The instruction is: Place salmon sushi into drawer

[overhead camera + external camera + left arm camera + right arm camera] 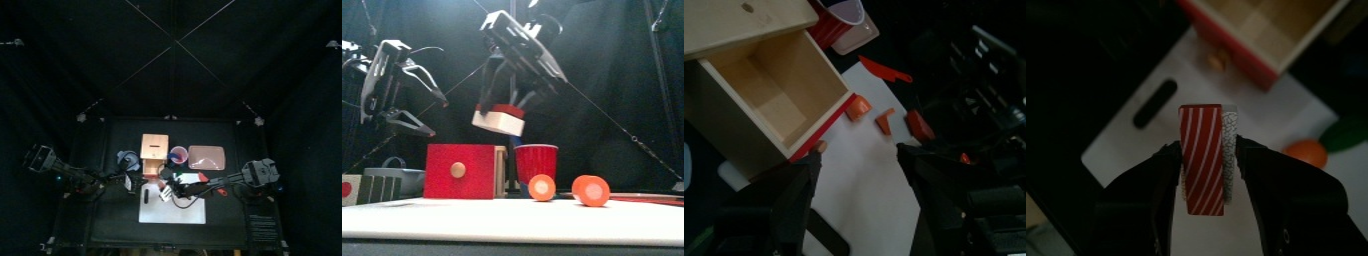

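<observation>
Right end effector (1205, 175) clamped on salmon sushi (1205, 160); best carried toward open drawer (1273, 30) at 1 o'clock, released low inside.

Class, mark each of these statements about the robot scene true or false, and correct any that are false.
1. The right gripper holds the salmon sushi in the air. True.
2. The salmon sushi already lies in the drawer. False: the open drawer shows bare wood inside.
3. The left gripper is shut on a carrot piece. False: its jaws stand open and hold nothing.
4. A red cup stands beside the red-fronted drawer box. True.
5. Two orange slices stand on the white board. True.
</observation>
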You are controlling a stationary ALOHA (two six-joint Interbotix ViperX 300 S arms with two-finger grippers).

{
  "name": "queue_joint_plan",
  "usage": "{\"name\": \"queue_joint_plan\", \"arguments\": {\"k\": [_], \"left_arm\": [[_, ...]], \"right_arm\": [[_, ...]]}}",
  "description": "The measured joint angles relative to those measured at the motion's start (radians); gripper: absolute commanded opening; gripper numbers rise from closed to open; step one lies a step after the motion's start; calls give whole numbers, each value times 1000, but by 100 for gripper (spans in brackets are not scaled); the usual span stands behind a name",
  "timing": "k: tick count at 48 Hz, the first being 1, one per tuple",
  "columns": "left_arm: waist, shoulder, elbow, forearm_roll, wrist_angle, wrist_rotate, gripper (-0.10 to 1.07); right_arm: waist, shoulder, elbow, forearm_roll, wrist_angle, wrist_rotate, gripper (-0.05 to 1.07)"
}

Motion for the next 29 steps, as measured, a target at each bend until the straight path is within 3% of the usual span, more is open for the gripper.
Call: {"name": "queue_joint_plan", "arguments": {"k": [13, 29], "left_arm": [[5, -23, 21, 0, 5, 0, 95], [9, -80, 58, -2, 8, -2, 95]], "right_arm": [[-118, 83, -114, -109, -49, -2, 68], [-169, 133, -166, -155, -52, -3, 68]]}}
